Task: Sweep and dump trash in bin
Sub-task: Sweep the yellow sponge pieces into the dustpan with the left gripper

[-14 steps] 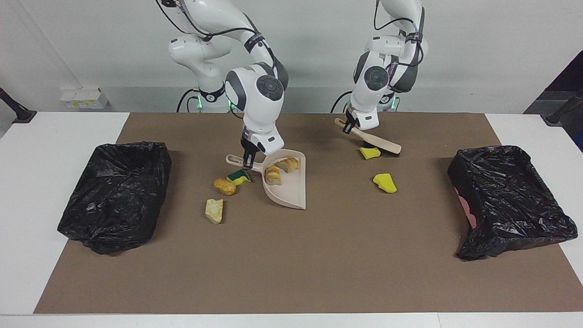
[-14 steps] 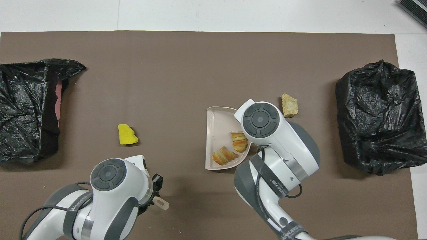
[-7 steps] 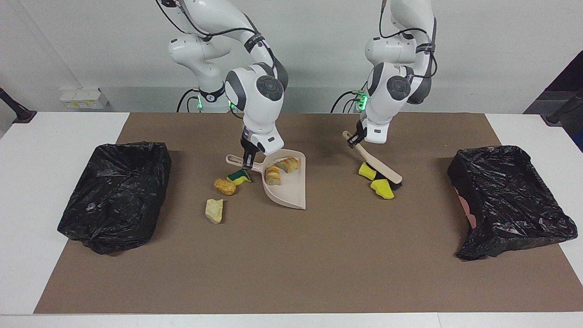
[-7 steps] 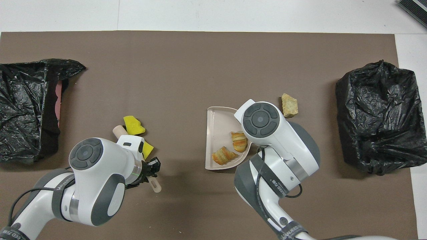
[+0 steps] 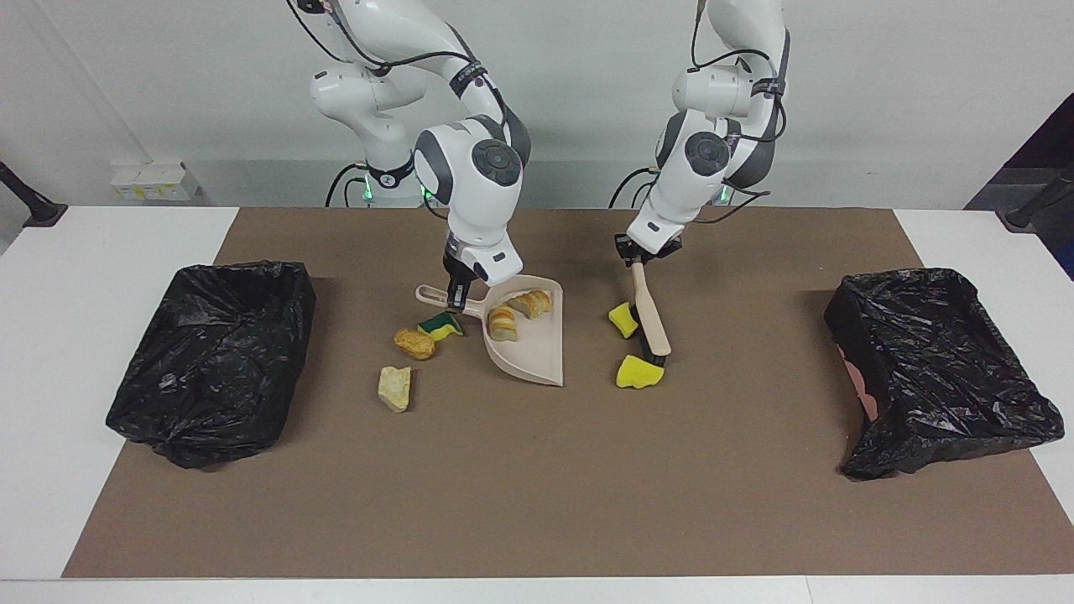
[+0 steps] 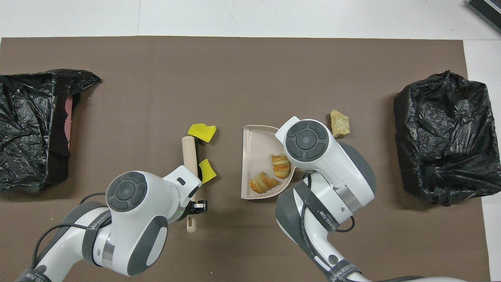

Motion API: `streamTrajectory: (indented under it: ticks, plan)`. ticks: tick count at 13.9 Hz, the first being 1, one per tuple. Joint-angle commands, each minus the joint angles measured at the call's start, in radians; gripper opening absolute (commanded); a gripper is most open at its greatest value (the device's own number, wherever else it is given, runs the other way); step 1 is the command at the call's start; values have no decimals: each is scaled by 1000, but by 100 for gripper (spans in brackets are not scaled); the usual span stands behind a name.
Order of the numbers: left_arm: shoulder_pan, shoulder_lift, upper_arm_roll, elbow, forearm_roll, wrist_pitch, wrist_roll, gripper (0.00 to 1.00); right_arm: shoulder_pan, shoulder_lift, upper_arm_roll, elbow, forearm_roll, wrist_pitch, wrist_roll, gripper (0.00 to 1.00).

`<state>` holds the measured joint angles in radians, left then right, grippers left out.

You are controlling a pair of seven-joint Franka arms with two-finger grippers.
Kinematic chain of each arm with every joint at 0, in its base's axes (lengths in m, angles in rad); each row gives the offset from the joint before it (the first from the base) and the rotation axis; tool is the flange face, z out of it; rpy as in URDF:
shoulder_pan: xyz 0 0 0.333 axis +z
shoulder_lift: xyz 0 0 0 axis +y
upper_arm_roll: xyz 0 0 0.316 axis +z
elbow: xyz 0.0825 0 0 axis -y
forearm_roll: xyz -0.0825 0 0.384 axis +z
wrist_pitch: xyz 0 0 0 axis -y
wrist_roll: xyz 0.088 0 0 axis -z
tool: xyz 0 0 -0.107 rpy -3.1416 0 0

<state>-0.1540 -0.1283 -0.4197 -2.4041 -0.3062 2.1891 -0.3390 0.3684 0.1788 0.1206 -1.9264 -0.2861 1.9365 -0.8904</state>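
Facing view alone shows green-and-yellow sponge (image 5: 441,325) and brown lump (image 5: 414,342), hidden overhead by the right arm. Right tool (image 5: 457,294) pinching dustpan (image 5: 537,344) handle (two bread lumps (image 5: 503,322) inside); left tool (image 5: 635,256) seemingly clamping brush (image 5: 651,317), touching two yellow sponges (image 5: 639,372). Open bench (image 5: 520,503) toward both bins (image 5: 210,352).

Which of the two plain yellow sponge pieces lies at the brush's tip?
The yellow piece farther from the robots, at the brush head's end; the other yellow piece lies beside the brush's middle.
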Motion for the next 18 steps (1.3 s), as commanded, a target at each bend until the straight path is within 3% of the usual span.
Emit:
streamTrajectory:
  ticks: [1, 5, 8, 14, 18]
  plan:
    - [-56, 36, -29, 46, -1, 38, 8, 0, -11, -6, 8, -20, -13, 36, 33, 0]
    - [-143, 96, -80, 95, -19, 116, -21, 0, 3, 10, 8, -20, -15, 56, 41, 0]
    - [-167, 182, -80, 250, -60, 97, -92, 0, 29, 27, 8, -17, -13, 67, 83, 0]
    - [-81, 179, -56, 312, -48, 23, -152, 0, 26, 31, 8, -17, -13, 73, 85, 0]
    - [-58, 214, 22, 370, 88, -39, -120, 0, 26, 33, 8, -17, -13, 84, 84, 0]
